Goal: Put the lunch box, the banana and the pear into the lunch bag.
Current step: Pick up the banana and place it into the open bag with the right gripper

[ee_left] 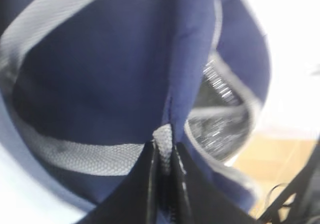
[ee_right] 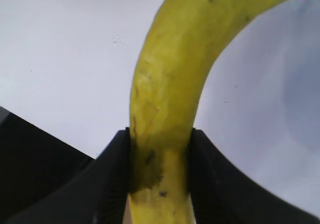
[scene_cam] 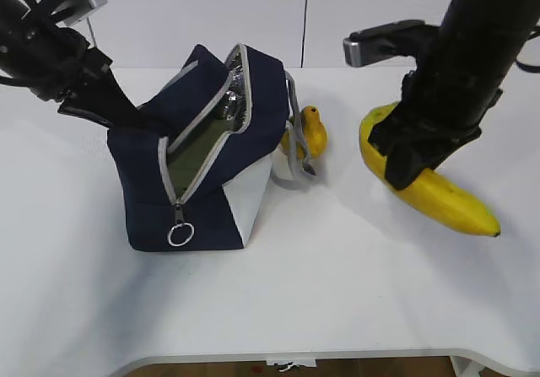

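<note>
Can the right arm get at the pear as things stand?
Probably not yet. The right gripper is shut on the banana, so it has no free jaws. The pear stands just behind the lunch bag, on its right side, with open table between it and that arm.

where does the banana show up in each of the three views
Exterior view: the banana lies right of centre, under the right gripper, its tip pointing lower right.
Left wrist view: not in it; only the lunch bag shows.
Right wrist view: the banana runs up the middle, clamped between the black fingers.
Shared landmark: the white table, also behind the banana in the right wrist view.
</note>
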